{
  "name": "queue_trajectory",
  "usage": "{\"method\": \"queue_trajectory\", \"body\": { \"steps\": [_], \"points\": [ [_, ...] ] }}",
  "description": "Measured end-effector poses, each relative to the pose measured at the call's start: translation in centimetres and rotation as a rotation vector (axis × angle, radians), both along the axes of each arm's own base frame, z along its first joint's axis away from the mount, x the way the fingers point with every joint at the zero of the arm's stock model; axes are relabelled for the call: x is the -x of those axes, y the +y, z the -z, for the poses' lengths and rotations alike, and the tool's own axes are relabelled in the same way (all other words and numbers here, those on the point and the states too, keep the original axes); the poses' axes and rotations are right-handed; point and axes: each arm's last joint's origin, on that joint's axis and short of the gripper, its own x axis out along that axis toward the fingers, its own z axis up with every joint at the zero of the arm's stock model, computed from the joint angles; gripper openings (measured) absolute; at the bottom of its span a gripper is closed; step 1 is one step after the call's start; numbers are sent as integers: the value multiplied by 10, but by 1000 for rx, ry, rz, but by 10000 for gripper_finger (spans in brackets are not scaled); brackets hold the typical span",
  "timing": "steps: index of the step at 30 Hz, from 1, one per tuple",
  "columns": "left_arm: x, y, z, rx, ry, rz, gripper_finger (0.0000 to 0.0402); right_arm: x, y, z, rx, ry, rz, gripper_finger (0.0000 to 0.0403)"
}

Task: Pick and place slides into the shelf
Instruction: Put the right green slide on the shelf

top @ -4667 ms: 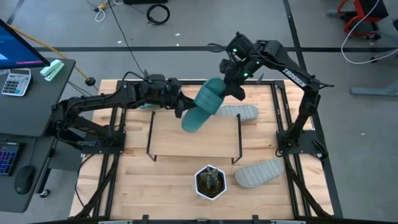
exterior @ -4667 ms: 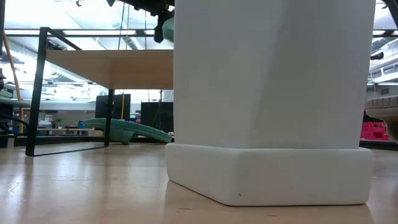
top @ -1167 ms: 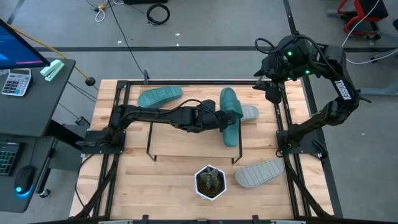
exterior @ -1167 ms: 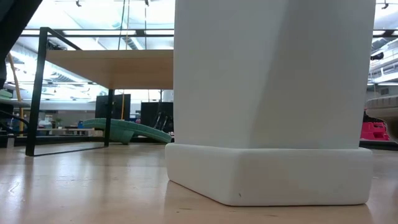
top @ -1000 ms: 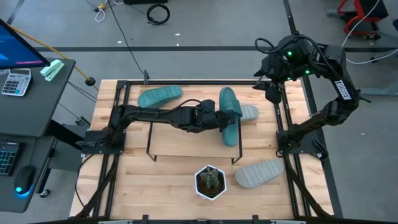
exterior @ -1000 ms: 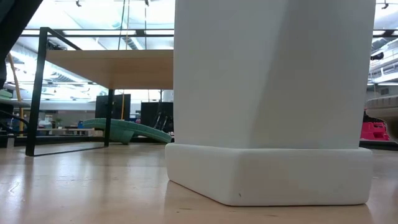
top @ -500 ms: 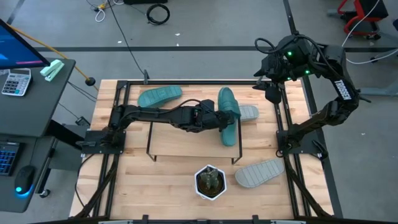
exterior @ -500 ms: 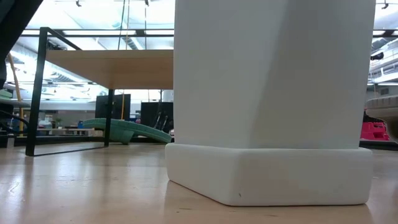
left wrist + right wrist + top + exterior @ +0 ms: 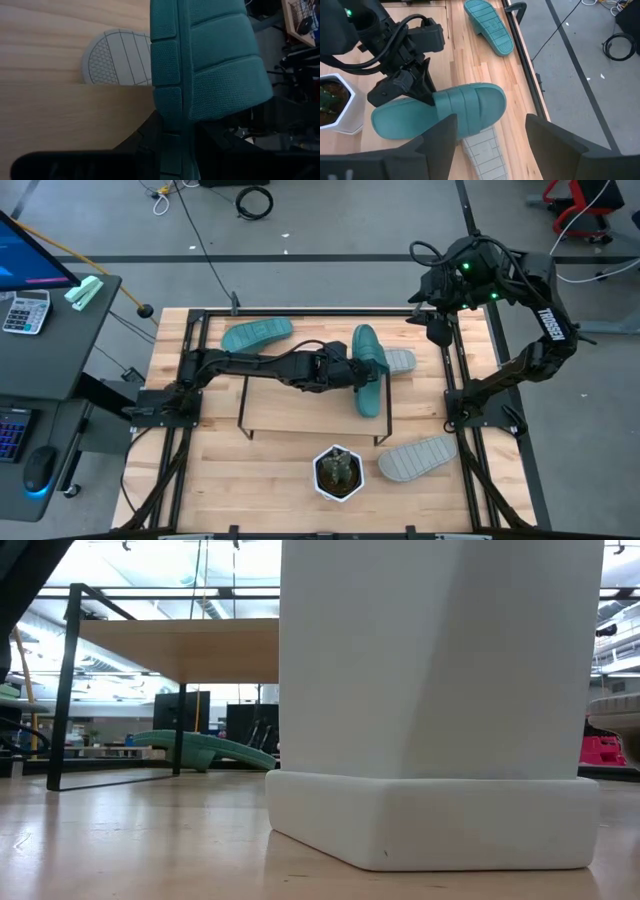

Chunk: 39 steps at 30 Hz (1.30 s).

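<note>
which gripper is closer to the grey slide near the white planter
Left. The left gripper holds a teal slide over the shelf, just across from the grey slide. The right gripper hovers open at the table's far right corner, farther away.

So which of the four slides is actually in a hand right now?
The teal slide over the shelf's right end, gripped by the left hand. The other teal one and both grey ones lie loose on the table.

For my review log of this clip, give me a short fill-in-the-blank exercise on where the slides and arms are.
1. The left claw grips a ____ slide.
2. That slide overlaps a ____ slide beneath it.
3. The right claw holds ____.
4. The white pot holds a ____.

Missing words: teal; grey; nothing; plant
</note>
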Motion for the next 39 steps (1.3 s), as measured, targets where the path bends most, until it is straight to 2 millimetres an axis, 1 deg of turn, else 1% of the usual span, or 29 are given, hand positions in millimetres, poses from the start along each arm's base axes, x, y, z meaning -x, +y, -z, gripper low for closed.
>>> {"method": "queue_trajectory", "body": {
  "steps": [9, 17, 19, 22, 25, 34, 39],
  "points": [
    [0, 0, 0, -14, 11, 15, 86, 0, 0, 0, 0, 0, 0, 242],
    [0, 0, 1, -14, 20, 22, 206, -3, -1, 1, 0, 7, -3, 242],
    [0, -1, 1, -8, 21, 28, 226, -3, -1, 1, 0, 8, -4, 242],
    [0, -1, 1, -13, 24, 36, 245, -3, -1, 1, 0, 8, -4, 242],
    [0, -1, 1, -16, 27, 40, 252, -3, -1, 1, 1, 8, -5, 242],
    [0, -3, 2, 4, 44, 108, 246, -3, -1, 1, 1, 8, -5, 242],
    [0, -4, 3, 12, 55, 143, 255, -3, -1, 1, 2, 9, -6, 242]
  ]
}}
